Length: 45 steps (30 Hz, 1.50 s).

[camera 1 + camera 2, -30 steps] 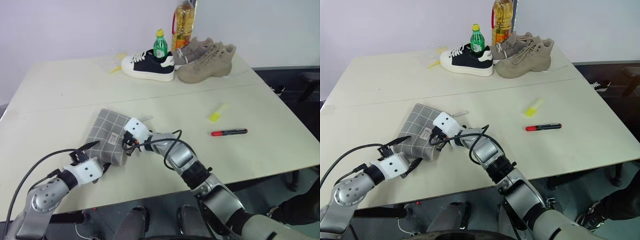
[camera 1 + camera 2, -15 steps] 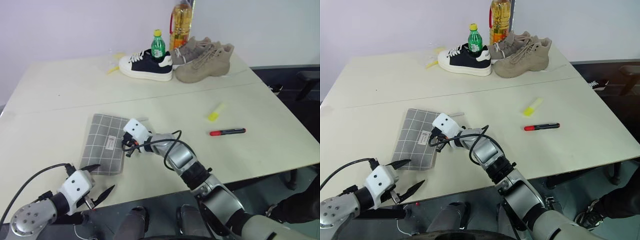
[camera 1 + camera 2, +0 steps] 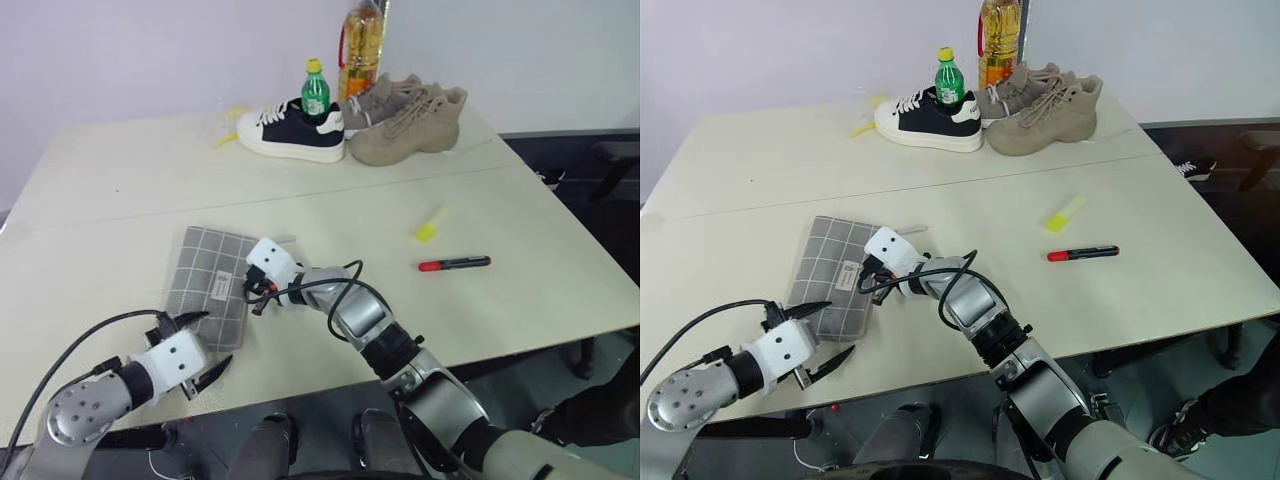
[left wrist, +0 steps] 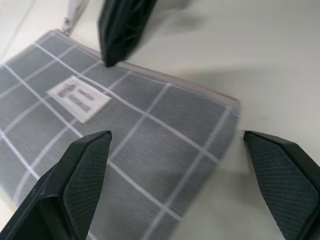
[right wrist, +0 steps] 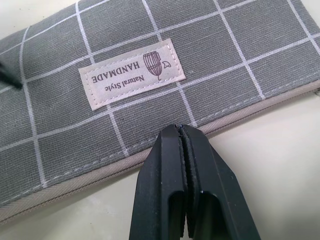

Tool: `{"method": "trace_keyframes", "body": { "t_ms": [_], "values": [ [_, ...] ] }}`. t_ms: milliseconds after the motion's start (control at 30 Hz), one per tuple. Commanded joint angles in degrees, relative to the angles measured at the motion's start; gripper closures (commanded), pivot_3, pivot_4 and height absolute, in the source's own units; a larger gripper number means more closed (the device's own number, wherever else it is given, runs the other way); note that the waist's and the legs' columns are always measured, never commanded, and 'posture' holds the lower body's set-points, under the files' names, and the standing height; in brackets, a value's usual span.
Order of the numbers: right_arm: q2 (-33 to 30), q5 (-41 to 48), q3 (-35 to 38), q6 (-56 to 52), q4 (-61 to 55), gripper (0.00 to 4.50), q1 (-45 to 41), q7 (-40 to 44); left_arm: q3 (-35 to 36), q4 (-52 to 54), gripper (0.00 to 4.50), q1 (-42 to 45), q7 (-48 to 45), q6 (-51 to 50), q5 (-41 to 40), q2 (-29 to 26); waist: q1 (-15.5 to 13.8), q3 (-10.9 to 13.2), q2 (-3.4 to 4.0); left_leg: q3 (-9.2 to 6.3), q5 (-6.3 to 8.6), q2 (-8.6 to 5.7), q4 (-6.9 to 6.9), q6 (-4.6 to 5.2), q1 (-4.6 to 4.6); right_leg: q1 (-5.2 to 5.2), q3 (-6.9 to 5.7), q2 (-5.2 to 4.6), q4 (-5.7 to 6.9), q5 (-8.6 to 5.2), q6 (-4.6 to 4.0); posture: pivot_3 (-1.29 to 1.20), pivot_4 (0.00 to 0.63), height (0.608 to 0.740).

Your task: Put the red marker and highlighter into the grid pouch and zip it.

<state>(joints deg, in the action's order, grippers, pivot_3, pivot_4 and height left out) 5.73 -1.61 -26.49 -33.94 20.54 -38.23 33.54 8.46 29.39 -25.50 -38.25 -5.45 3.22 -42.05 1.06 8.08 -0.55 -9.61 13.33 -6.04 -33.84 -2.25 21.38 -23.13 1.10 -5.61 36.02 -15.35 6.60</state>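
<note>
The grid pouch [image 3: 208,283] lies flat on the table near its front edge, white label [image 5: 131,74] up. My right gripper [image 3: 251,290] is shut, its fingertips [image 5: 179,131] resting against the pouch's zipper edge, nothing visible between them. My left gripper [image 3: 205,345] is open just in front of the pouch's near end, with one corner of the pouch [image 4: 165,125] between its fingers but not touched. The silvery pull tab [image 4: 75,12] sticks out at the pouch's far corner. The red marker [image 3: 455,264] and the yellow highlighter [image 3: 430,226] lie on the table well to the right.
At the back of the table stand a black-and-white sneaker [image 3: 295,132], a green bottle [image 3: 318,90], tan shoes [image 3: 412,125] and an oil bottle [image 3: 362,45]. Yellow scraps [image 3: 228,140] lie to their left. A table seam [image 3: 400,182] runs across the middle.
The pouch, tilted up a second ago, now lies flat. My left gripper drew back from its near end towards the table edge, then came partway forward again. The right gripper stayed put.
</note>
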Motion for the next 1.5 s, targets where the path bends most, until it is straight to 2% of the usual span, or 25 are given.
{"method": "trace_keyframes", "body": {
  "t_ms": [33, 133, 400, 500, 533, 733, 1000, 1133, 1267, 1500],
  "values": [
    [0.6, -0.2, -0.6, 0.1, 0.6, 4.41, -0.2, 0.5, 0.5, -3.9, 0.0, 2.4, 3.8, 1.9, 5.3, -0.4, 0.0, 0.0, 0.0, 0.0, 0.0, 0.0, 0.0, 0.0, 0.0, 0.0, 0.0, 0.0, 0.0, 0.0, 0.0, 0.0, 0.15, 0.74],
    [0.5, -0.2, -0.7, 0.2, 0.4, 4.41, -0.1, 0.5, 0.9, -5.7, 0.0, 3.7, 6.1, 4.6, 7.8, -0.3, 0.0, 0.0, 0.0, -0.01, 0.0, 0.01, 0.0, -0.01, -0.01, -0.01, 0.0, 0.02, 0.03, 0.02, 0.03, 0.0, 0.15, 0.74],
    [0.4, -0.2, -0.6, 0.1, 0.4, 4.41, -0.1, 0.7, 3.3, -7.7, 0.0, 4.9, 10.6, 11.3, 8.1, 1.5, 0.0, 0.0, 0.0, -0.01, 0.0, 0.01, 0.0, -0.01, 0.01, -0.04, 0.0, 0.02, 0.04, 0.08, 0.14, 0.0, 0.15, 0.74],
    [0.5, -0.2, -0.6, 0.2, 0.6, 4.5, -0.2, 0.8, 4.3, -7.9, 0.86, 5.1, 10.9, 12.9, 7.1, 2.2, -0.1, 0.0, 0.0, -0.01, 0.0, 0.01, 0.0, -0.01, 0.02, -0.04, 0.0, 0.01, 0.03, 0.09, 0.15, 0.0, 0.15, 0.74],
    [0.4, -0.3, -0.7, 0.2, 0.6, 4.5, -0.2, 0.8, 4.6, -8.0, 1.29, 5.1, 10.9, 13.4, 6.8, 2.2, -0.2, 0.0, -0.01, -0.01, 0.0, 0.0, 0.0, -0.01, 0.02, -0.04, 0.0, 0.01, 0.03, 0.09, 0.15, 0.0, 0.15, 0.74],
    [0.5, -0.4, -0.8, 0.5, 0.9, 4.5, -0.3, 1.2, 5.7, -9.0, 4.42, 5.0, 10.5, 15.5, 6.2, 2.4, -0.1, 0.0, -0.01, -0.01, 0.0, 0.0, 0.0, -0.01, 0.02, -0.05, 0.0, 0.01, 0.03, 0.09, 0.15, 0.0, 0.15, 0.74],
    [0.7, -0.7, -0.1, 1.4, 1.2, 4.5, -0.5, 0.4, 6.0, -9.3, 4.47, 5.5, 11.0, 15.4, 4.0, 4.6, 0.0, 0.0, -0.01, -0.01, 0.0, 0.0, 0.0, -0.01, 0.02, -0.05, 0.0, 0.01, 0.03, 0.09, 0.16, 0.0, 0.15, 0.74],
    [-1.2, -1.9, 1.1, 5.3, 0.9, 4.5, -1.5, -0.9, 5.8, -8.0, 4.47, 5.4, 10.9, 14.1, 2.7, 6.2, -0.1, 0.0, -0.01, -0.01, 0.0, 0.0, 0.0, -0.01, 0.03, -0.06, -0.01, 0.01, 0.03, 0.09, 0.16, 0.0, 0.15, 0.74],
    [-5.6, -0.1, 3.5, 5.6, -3.3, 4.5, -1.6, 2.4, 5.2, -4.8, 4.47, 3.8, 8.4, 11.4, -0.5, 6.9, -0.2, 0.0, -0.04, 0.0, 0.0, -0.01, -0.04, -0.01, 0.06, -0.03, -0.01, 0.0, 0.01, 0.1, 0.16, 0.0, 0.15, 0.74],
    [-14.6, 2.6, 5.1, 4.2, -12.3, 4.5, 0.3, 10.0, 1.8, -1.2, 4.47, 0.2, 2.5, 7.7, -0.6, 4.1, -0.1, 0.0, -0.04, 0.03, 0.0, 0.01, -0.01, 0.0, 0.11, -0.02, 0.0, -0.02, -0.03, 0.08, 0.15, 0.0, 0.15, 0.74]
  ]
}}
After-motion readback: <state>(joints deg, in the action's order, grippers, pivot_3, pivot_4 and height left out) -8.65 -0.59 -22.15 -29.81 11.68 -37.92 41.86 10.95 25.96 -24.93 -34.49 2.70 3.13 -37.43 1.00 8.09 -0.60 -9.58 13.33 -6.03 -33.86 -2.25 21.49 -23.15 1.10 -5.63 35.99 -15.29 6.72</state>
